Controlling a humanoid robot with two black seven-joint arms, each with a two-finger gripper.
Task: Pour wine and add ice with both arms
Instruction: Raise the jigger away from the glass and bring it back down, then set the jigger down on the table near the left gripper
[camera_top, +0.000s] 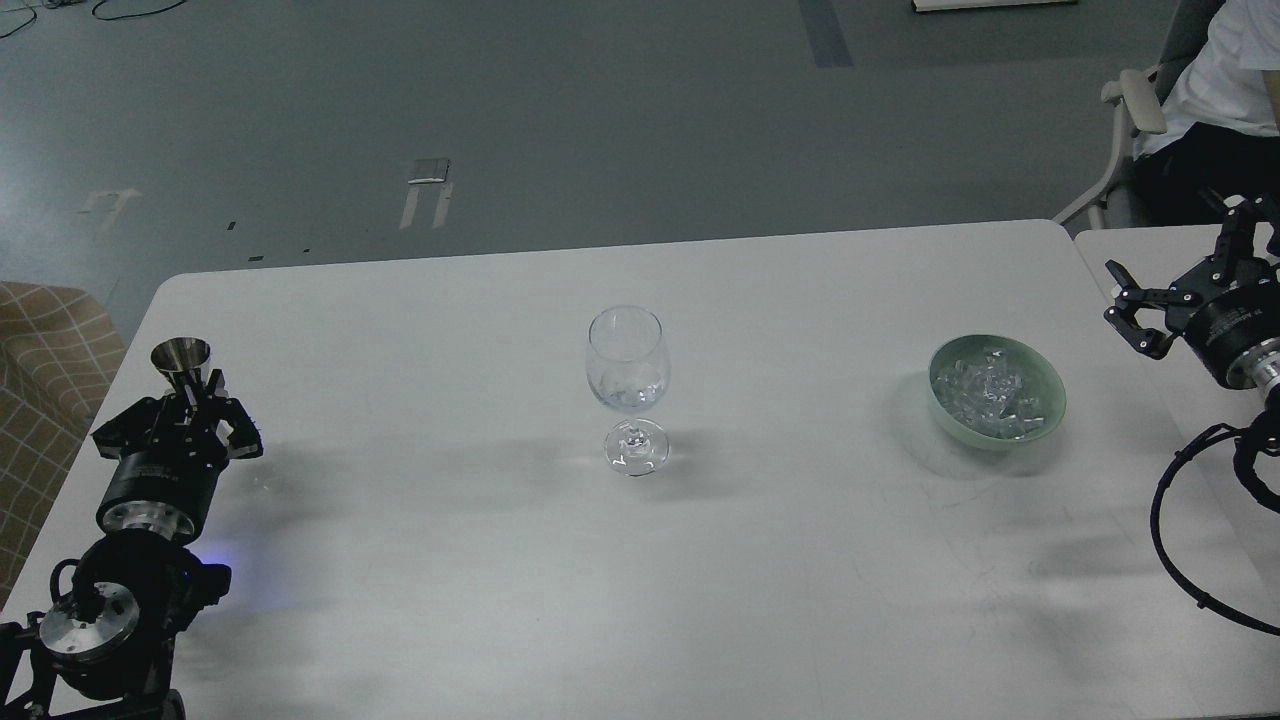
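A clear wine glass (627, 385) stands upright at the table's middle, with a few clear ice chunks in its bowl. A pale green bowl (996, 392) holding many clear ice chunks (985, 392) sits to its right. My left gripper (190, 405) is at the table's left edge, shut on the stem of a small steel cone-shaped cup (181, 358) held upright. My right gripper (1165, 300) is open and empty, right of the bowl, above the gap between two tables. No stream of wine shows.
The white table (500, 560) ends at a rounded far edge. A second table (1140, 250) adjoins at the right. A person on a chair (1130, 110) sits at the far right. A checked tan cushion (40, 350) lies at the left.
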